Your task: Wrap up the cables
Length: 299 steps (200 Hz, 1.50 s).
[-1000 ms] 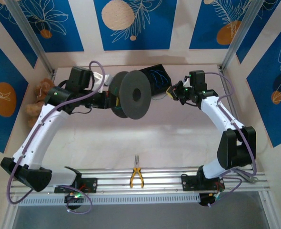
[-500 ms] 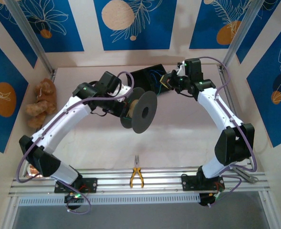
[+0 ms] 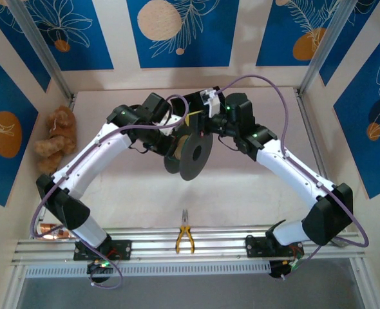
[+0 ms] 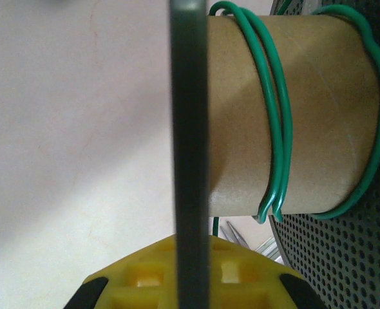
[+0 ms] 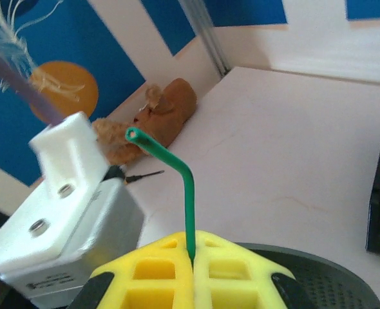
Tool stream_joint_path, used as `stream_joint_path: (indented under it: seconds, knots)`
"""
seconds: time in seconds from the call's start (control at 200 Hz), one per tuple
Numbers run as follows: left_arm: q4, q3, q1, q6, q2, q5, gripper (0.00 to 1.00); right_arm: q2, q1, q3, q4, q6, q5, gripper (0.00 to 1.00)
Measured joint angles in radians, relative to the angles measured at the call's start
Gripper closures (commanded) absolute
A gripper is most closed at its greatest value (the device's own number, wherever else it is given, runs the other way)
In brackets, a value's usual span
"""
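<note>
Clamps the spool flange (image 4: 189,129) in the left gripper (image 4: 189,277), pinches the green cable (image 5: 189,193) in the right gripper (image 5: 192,267). Could lose that short tail under tension, loosening the turns.

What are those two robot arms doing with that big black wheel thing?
They are winding a thin green wire onto a spool. The left hand grips the spool by one of its black discs. A few loops of wire already sit round the spool's cardboard core. The right hand pinches the wire's loose end between its yellow fingers, close beside the spool.
</note>
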State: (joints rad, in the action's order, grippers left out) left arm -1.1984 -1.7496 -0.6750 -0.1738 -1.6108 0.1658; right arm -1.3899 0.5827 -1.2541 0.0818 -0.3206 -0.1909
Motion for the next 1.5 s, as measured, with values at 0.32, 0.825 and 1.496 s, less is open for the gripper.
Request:
stream_joint_path:
  seconds: [0.32,0.825,1.496]
  knots:
    - [-0.082,-0.026,-0.002,-0.002,-0.01,-0.04,1.0,-0.001,0.052,-0.023,0.091,0.397,0.009,1.0]
    - [-0.21,-0.045,-0.004,0.027,-0.043,-0.051,1.0,0.093,0.15,0.078,0.132,1.07,0.032,1.0]
    - [-0.238,-0.056,0.004,0.005,-0.071,-0.067,1.0,0.032,0.274,-0.053,0.301,1.5,0.171,0.73]
